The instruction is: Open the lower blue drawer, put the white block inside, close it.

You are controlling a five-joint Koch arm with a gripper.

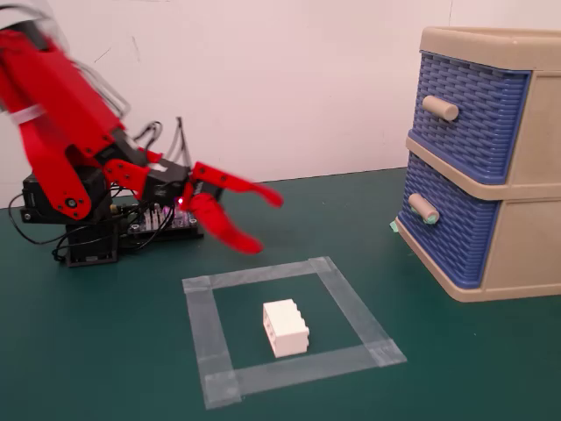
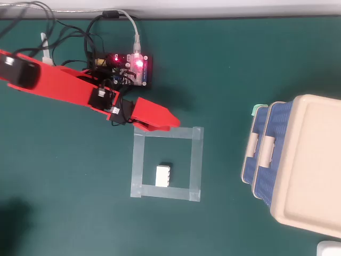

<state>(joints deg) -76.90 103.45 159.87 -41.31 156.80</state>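
Gripper (image 1: 255, 221), jaws spread and empty, hovers at eleven o'clock of the white block (image 1: 285, 327), while we judge the lower blue drawer (image 1: 448, 231) unopened

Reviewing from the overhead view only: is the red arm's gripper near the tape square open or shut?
Observer: Open. In the fixed view the red gripper shows two jaws spread apart.
Operator: Has it reached the block?
Observer: No, it hangs in the air, up and behind the small white studded block.
Operator: And the lower drawer?
Observer: The lower blue basket-weave drawer sits shut in the beige plastic cabinet.
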